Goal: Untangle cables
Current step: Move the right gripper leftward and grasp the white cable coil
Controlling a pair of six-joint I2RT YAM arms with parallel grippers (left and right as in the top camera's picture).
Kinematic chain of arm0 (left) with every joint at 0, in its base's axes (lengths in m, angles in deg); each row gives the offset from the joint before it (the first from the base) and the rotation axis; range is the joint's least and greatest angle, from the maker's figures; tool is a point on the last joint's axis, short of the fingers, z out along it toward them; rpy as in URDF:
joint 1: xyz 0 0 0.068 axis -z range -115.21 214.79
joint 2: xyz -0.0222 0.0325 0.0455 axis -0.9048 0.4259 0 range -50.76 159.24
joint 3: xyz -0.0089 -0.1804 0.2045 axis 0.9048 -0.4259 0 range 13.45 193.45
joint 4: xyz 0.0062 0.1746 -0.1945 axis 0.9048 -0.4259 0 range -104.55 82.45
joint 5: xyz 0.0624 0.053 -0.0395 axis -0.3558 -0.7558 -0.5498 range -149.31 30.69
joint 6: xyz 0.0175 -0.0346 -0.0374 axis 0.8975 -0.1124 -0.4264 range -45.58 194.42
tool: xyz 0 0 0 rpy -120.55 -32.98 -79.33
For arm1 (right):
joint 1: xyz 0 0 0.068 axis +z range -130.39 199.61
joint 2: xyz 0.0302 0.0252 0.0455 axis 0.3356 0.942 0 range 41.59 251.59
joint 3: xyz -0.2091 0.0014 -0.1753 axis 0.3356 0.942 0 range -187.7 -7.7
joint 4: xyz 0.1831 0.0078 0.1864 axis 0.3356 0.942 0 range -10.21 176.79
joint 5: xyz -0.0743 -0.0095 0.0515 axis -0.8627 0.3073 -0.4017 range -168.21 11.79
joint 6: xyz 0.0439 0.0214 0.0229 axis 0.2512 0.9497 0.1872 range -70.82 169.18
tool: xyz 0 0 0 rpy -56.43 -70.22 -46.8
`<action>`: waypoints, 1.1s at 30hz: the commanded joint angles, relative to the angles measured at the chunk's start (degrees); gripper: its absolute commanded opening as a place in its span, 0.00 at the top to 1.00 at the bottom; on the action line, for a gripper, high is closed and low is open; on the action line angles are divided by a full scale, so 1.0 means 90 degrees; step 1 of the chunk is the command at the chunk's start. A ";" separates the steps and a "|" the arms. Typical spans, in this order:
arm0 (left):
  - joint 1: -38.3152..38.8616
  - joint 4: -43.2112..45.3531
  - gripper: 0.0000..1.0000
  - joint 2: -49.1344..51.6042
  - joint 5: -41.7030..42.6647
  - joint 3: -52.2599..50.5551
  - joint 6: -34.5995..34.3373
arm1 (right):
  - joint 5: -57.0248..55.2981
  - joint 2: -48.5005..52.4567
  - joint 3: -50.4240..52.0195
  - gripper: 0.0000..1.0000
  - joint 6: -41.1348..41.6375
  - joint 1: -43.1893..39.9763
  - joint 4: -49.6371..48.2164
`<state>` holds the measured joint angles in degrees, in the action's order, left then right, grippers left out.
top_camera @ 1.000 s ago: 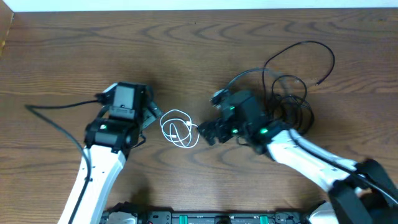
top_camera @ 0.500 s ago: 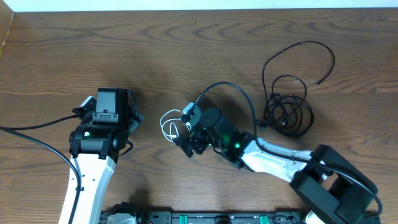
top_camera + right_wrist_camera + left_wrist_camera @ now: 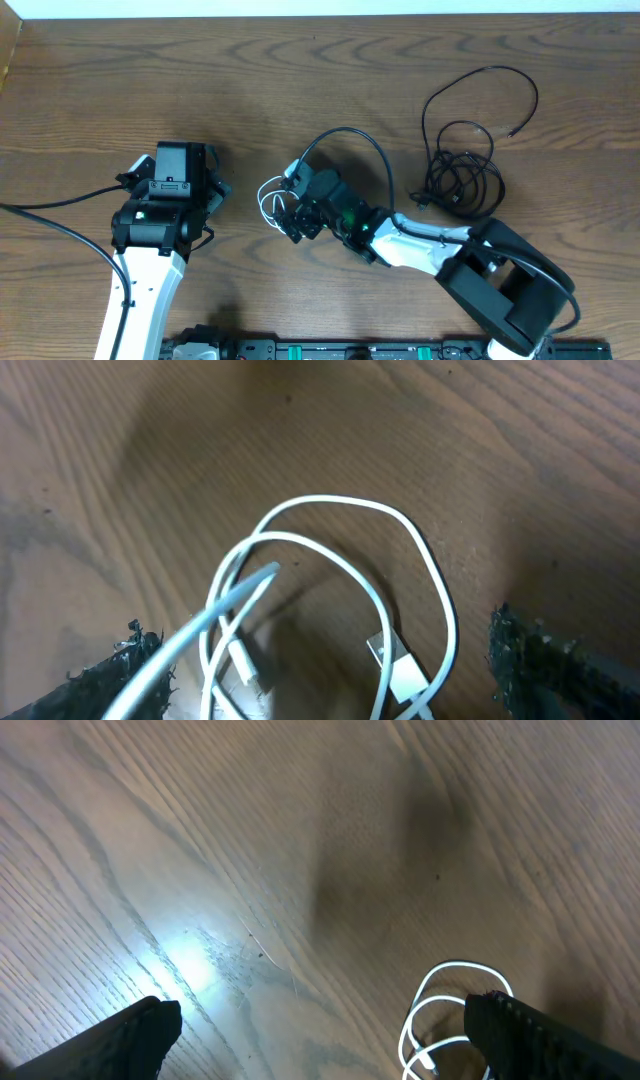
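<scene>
Near the middle of the table (image 3: 300, 80), the white cable (image 3: 335, 499) lies in a small loose coil, both plug ends showing among its loops. Over it I have the right end effector (image 3: 325, 635) with its fingers spread wide, one on either side of the coil, gripping nothing. Well off to the right, a bundle of black cables (image 3: 460, 185) sits in tangled loops. My left end effector (image 3: 322, 1010) hangs just left of the coil, fully spread and empty.
</scene>
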<state>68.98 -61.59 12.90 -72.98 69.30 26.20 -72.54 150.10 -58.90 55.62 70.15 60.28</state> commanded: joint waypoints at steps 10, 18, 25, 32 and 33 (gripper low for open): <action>-0.0029 -0.0039 0.03 0.0036 -0.0107 -0.0027 -0.0061 | -0.0112 0.0673 -0.0187 0.08 -0.0124 0.0066 -0.0022; -0.0029 -0.0039 0.03 0.0036 -0.0107 -0.0027 -0.0058 | -0.0136 0.0777 -0.0187 0.56 -0.0083 0.0287 -0.0049; -0.0029 -0.0039 0.02 0.0036 -0.0107 -0.0027 -0.0061 | -0.1049 0.0899 -0.0187 0.94 -0.0080 0.0347 -0.0051; -0.0029 -0.0039 0.03 0.0036 -0.0107 -0.0027 -0.0061 | -0.1263 0.0896 -0.0187 0.99 -0.0083 0.0347 -0.0121; -0.0029 -0.0039 0.03 0.0036 -0.0107 -0.0027 -0.0061 | -0.1265 0.0896 -0.0187 0.99 -0.0083 0.0347 -0.0121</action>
<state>68.98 -61.59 12.90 -72.98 69.30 26.20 -81.30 156.42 -60.41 54.81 73.19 58.93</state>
